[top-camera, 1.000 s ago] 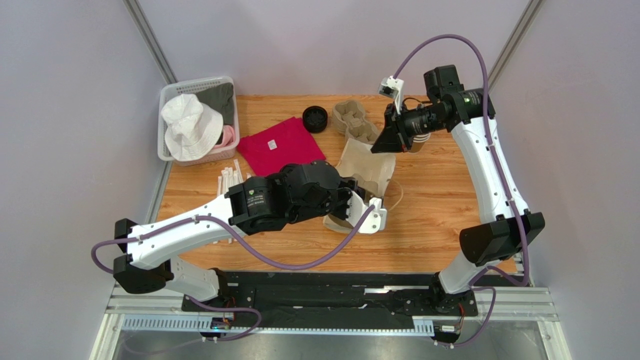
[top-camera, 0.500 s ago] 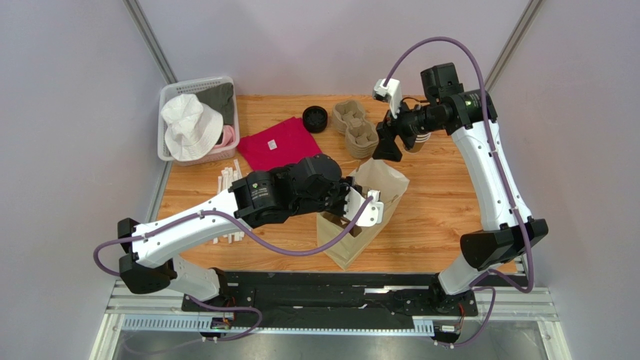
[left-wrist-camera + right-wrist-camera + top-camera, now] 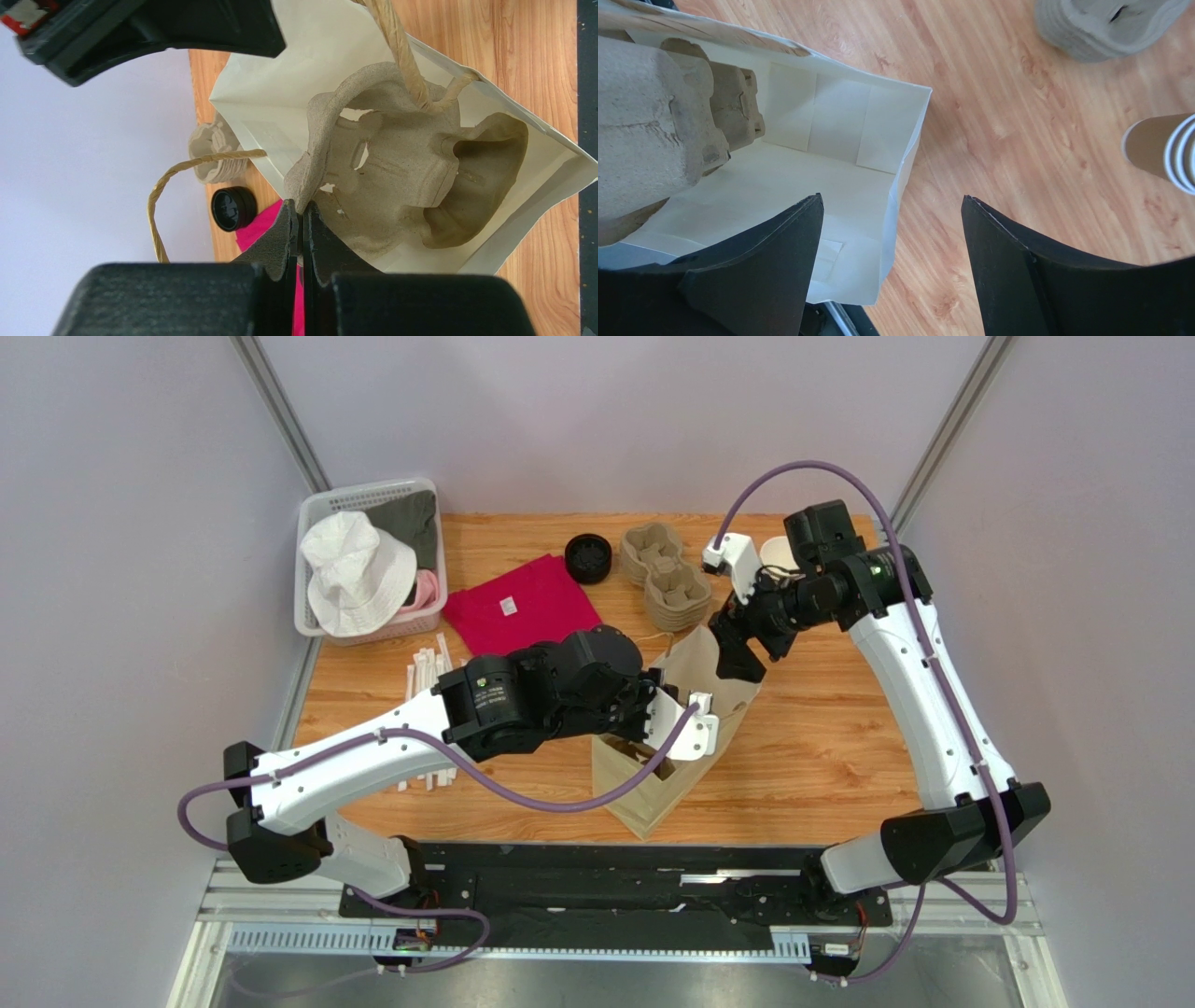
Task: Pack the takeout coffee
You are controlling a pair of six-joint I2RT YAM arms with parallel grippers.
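A pale-walled cell encloses a wood-grain bench (image 3: 828,728). From left to right in the overhead view: at 10 o'clock is a white basket (image 3: 306,518) holding a white hat (image 3: 358,560), then wrapped straws (image 3: 425,679), a magenta cloth (image 3: 526,609), and a loose black lid (image 3: 589,557) at 12 o'clock, with a stack of spare carriers (image 3: 671,585) just beside it. At centre, a paper bag (image 3: 659,791) stands tilted with its mouth open and a pulp carrier (image 3: 393,182) held aslant in it, not yet seated. The left end effector (image 3: 302,210) is closed tight on the carrier's rim where it meets the bag's near wall; whether the paper is pinched too cannot be told. The right end effector (image 3: 891,199) hovers over the bag's 1 o'clock corner with its fingers spread wide and nothing between them. A stack of lidless cups (image 3: 1158,150) stands at 2 o'clock. The takeout coffee, a lidded brown cup, cannot be made out in any view and may be hidden behind the right arm. The step in hand appears to be gripping the bag's rim to work the carrier in. The left pinch should keep hold of the carrier. The right fingers should close on the bag's rim.
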